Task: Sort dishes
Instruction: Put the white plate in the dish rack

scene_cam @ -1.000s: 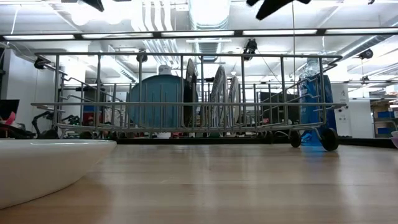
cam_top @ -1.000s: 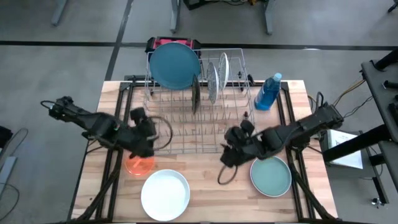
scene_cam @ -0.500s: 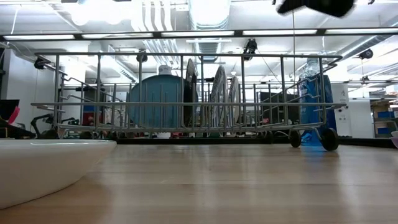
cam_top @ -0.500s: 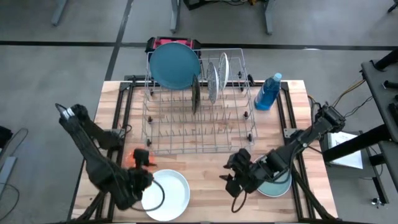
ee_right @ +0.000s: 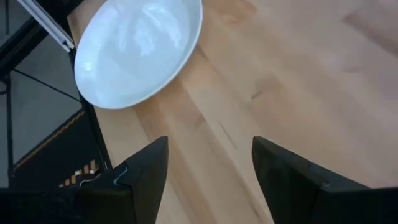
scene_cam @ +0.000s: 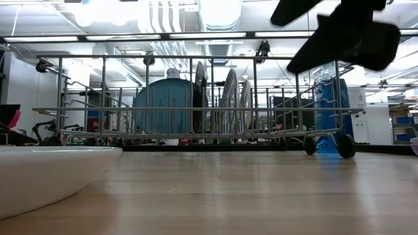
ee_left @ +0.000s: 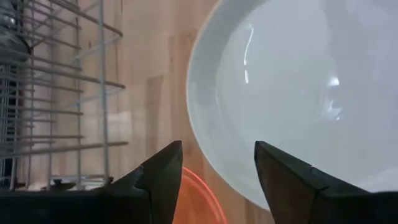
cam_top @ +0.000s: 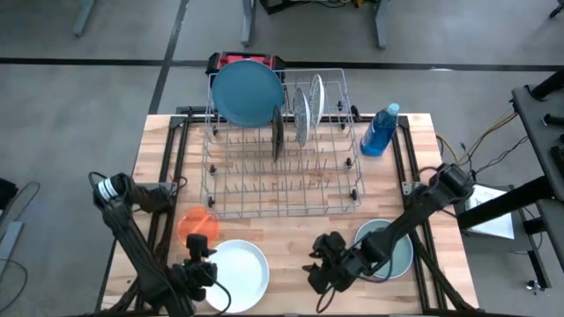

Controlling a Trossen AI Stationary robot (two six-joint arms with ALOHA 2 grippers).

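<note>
Wire rack (cam_top: 280, 145) far ahead of both grippers, already holding blue plate (cam_top: 248, 92) and thin upright plates.

White plate (cam_top: 234, 275) directly ahead of left gripper (ee_left: 214, 171), fingers spread, rim just beyond tips. We judge this next pick: we straddle near rim, one finger inside, one under, close gently.

Teal-green plate (cam_top: 388, 249) just behind right gripper (ee_right: 208, 165), spread, empty over bare wood.

Orange plate (cam_top: 197, 225) close to white rim beside left gripper; we avoid nudging it.
</note>
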